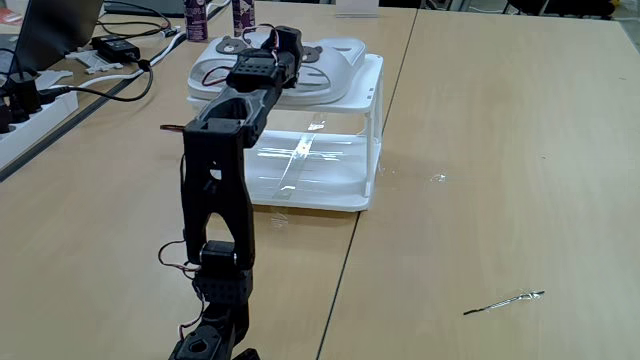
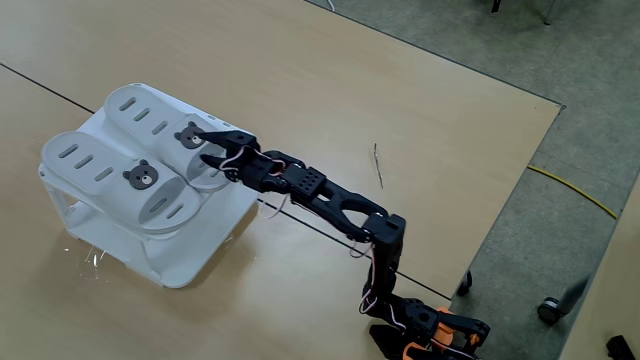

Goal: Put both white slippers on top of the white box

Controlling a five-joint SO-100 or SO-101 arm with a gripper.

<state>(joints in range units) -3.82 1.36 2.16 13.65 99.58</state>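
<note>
1. A fixed view, low and from behind the arm: the white box [image 1: 330, 170] stands on the wooden table [image 1: 500, 180], and both white slippers [image 1: 335, 68] appear to lie on its top, partly hidden by the arm. The gripper [image 1: 270, 40] reaches over the box top among them; from here I cannot tell whether it is spread or closed.

2. A fixed view from above: both white slippers [image 2: 120, 150] lie side by side on the top of the white box [image 2: 185, 262], soles down, bear badges up. Their long axes run parallel, from the box's far-left corner toward its near-right edge, heels toward the arm. The gripper [image 2: 207, 152] sits at the box's arm-side edge, jaws parted, at the heel of the slipper farther up this view, with no firm grasp visible.

3. Judgement: placement looks done; what seems left is pulling the arm clear of the box.
</note>
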